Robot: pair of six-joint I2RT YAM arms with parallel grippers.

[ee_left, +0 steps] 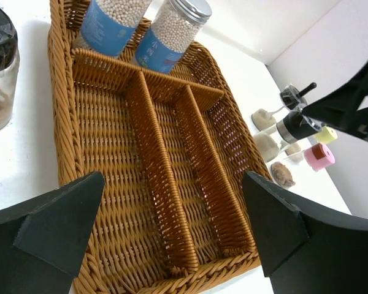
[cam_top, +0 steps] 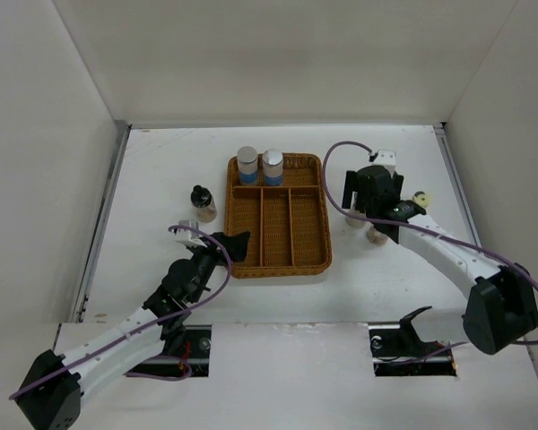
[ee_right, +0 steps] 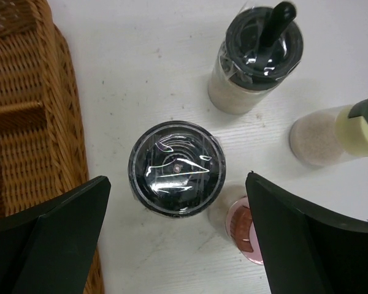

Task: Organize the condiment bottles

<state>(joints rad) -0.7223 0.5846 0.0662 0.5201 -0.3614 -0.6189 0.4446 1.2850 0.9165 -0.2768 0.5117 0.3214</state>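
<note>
Two silver-capped, blue-labelled jars (cam_top: 247, 165) (cam_top: 273, 166) stand in the back compartment of the wicker tray (cam_top: 279, 268); the left wrist view shows them too (ee_left: 113, 24) (ee_left: 172, 33). A dark-lidded jar (cam_top: 202, 203) stands left of the tray. My left gripper (cam_top: 236, 244) is open and empty over the tray's front left corner. My right gripper (cam_top: 369, 219) is open above a dark-lidded jar (ee_right: 176, 168), which stands between the fingers. Beside it are a dark-lidded shaker (ee_right: 257, 46), a cream-capped one (ee_right: 356, 131) and a pink-capped one (ee_right: 242, 228).
The tray's three long front compartments (ee_left: 165, 177) hold nothing. The clear pink-capped bottle right of the tray has brown contents. White walls enclose the table on the left, back and right.
</note>
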